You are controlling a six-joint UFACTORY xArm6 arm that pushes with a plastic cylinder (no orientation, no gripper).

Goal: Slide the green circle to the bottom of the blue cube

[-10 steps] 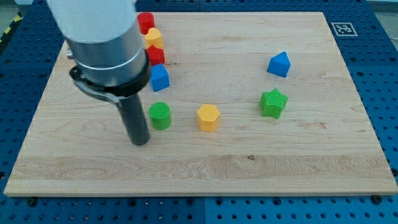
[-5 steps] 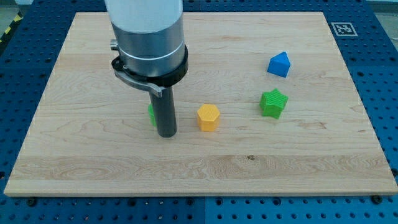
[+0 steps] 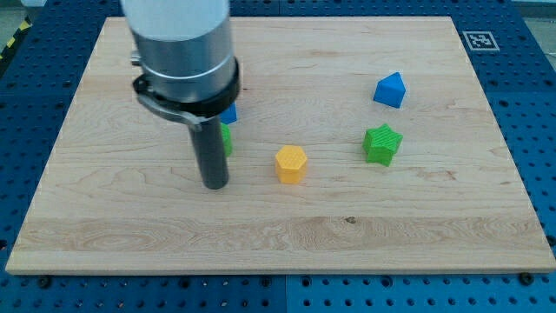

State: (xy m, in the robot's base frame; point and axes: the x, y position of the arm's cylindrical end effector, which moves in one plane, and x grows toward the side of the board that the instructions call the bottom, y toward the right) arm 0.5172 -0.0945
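My tip rests on the wooden board, left of centre. The green circle shows only as a sliver at the rod's right edge, just above my tip and mostly hidden by the rod. The blue cube peeks out right above the green circle, largely covered by the arm's grey body. The two look close together or touching; I cannot tell which.
A yellow hexagon block lies right of my tip. A green star and a second blue block sit at the right. A printed marker is on the top right corner. The arm hides the board's upper left.
My tip swung right, passing below the green circle, then came back a little left. The green circle now sits higher, just below the blue cube.
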